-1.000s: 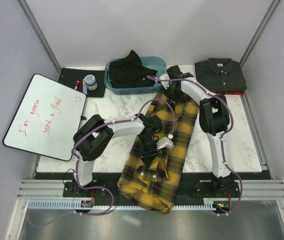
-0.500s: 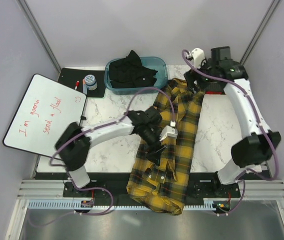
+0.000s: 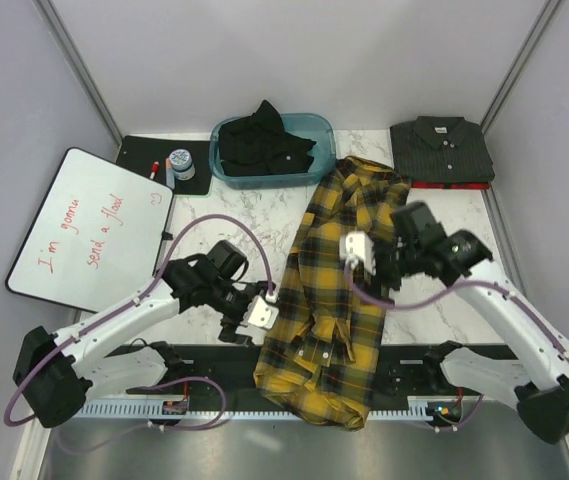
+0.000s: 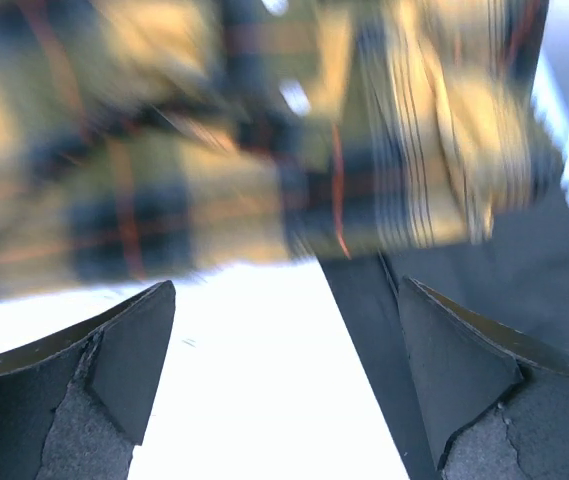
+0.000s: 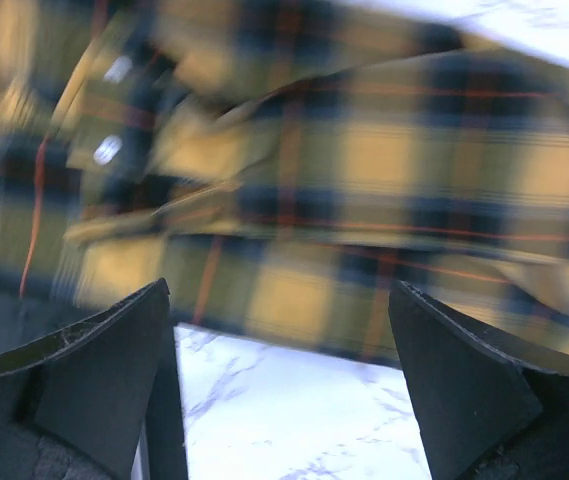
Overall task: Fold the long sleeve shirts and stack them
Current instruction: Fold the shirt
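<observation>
your plaid shirt [image 3: 339, 270] lies lengthwise down the table [image 3: 264, 205], tail over the near edge, likely so each side is in reach. the left claw [image 4: 286, 290] and right claw [image 5: 279, 288] flank it, both spread wide, holding nothing. the wrist views show that, blurred. only the top view shows the charcoal shirt [image 3: 442, 150] folded far right and the black shirt [image 3: 264, 140] in the bin [image 3: 324, 125].

Plaid shirt [image 3: 324, 295] lengthwise on table [image 3: 214, 215], tail seemingly overhanging
</observation>
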Robot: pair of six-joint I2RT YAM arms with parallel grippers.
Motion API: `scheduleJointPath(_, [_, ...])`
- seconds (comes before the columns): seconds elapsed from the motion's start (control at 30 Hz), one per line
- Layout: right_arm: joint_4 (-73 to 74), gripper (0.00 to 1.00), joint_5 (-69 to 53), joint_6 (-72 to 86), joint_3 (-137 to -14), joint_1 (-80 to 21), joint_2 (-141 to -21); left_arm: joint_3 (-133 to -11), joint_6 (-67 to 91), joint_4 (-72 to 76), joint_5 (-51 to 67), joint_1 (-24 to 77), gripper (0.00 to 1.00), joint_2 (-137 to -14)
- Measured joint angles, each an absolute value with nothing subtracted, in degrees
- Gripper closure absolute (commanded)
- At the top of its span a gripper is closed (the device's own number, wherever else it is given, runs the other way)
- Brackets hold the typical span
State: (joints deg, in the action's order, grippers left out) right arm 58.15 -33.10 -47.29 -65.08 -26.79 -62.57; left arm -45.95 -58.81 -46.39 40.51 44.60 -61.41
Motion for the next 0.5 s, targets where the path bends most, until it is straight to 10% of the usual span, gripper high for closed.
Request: scheduleJointPath(0.5, [54.43,0.05,-18.79,-55.53,-36.95,-73.82,-50.70,-29.06,-84.14,-39.92,41.71,46.13,0.01,-56.90])
